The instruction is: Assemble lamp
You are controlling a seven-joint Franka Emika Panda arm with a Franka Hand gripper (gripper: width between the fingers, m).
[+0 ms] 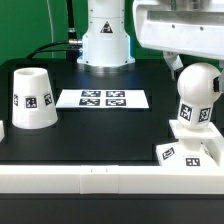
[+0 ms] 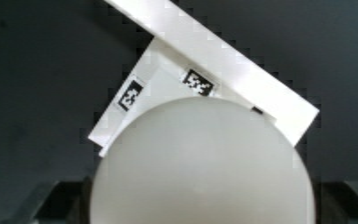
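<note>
exterior view alone shows white tapered cone shade point(image 1: 30, 97) upright at its left on black table point(image 1: 110, 130), marker board point(image 1: 102, 98) mid-table, both views show end effector point(image 2: 197, 206) fingers flanking white round-headed bulb point(image 2: 202, 150), grip can't be told, bulb upright over flat white square tagged base point(image 2: 202, 65), exterior view's right

Arm base point(image 1: 105, 35) upright at the table's rear. Wrist housing point(image 1: 182, 25) hangs over the exterior view's right side, pointing down. gripper point(image 1: 190, 68) vertical; fingers point(image 2: 59, 206) spread wide, one on each side of the bulb point(image 1: 197, 92) head, clamped against it.
</note>
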